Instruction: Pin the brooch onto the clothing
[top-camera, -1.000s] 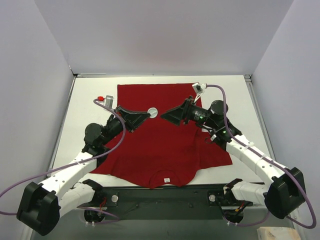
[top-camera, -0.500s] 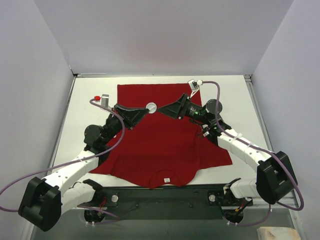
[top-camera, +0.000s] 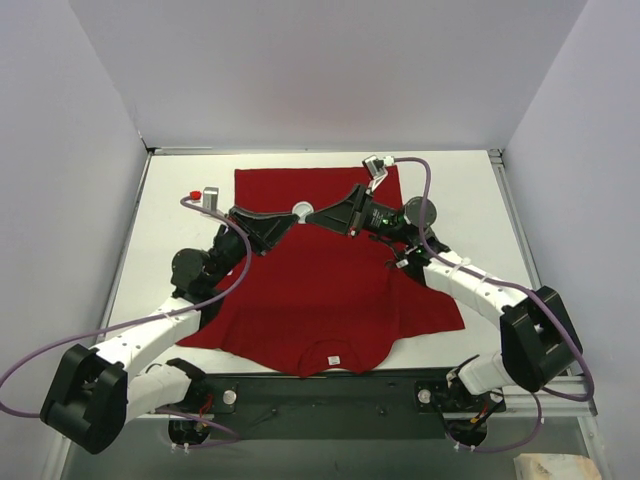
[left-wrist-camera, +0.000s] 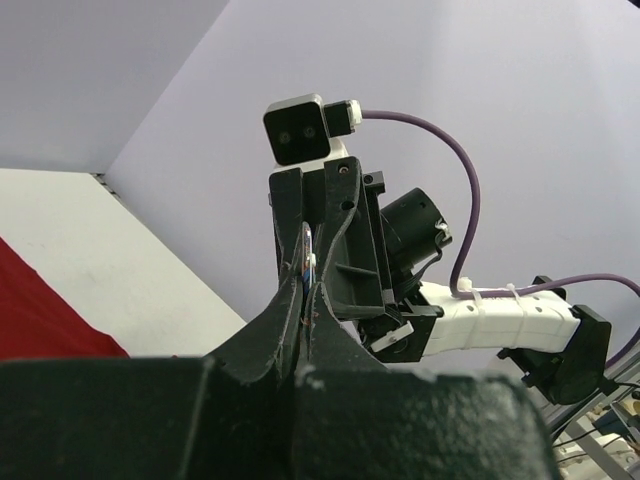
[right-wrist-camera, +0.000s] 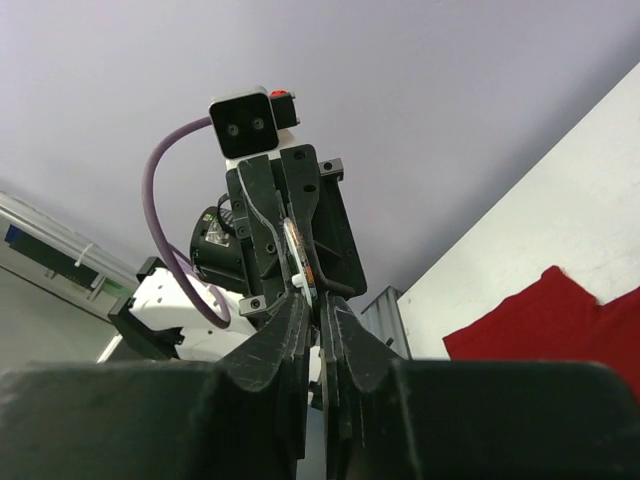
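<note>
STEP: brooch shared between both arms in mid-air, pinning not begun | OBJ: small round whitish-silver brooch (top-camera: 299, 209) edge-on above far half of large red fabric T-shirt (top-camera: 330, 290), which lies flat on white tabletop (top-camera: 160, 200) | left end effector (top-camera: 288, 216): clamped on brooch | right end effector (top-camera: 313, 214): closed on opposite edge, apparently gripping | NEXT: probably free the pin, counter-hold steady, lower to cloth.

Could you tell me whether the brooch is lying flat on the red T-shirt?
No, the brooch stands on edge in the air, pinched by the left gripper, clear of the T-shirt.
</note>
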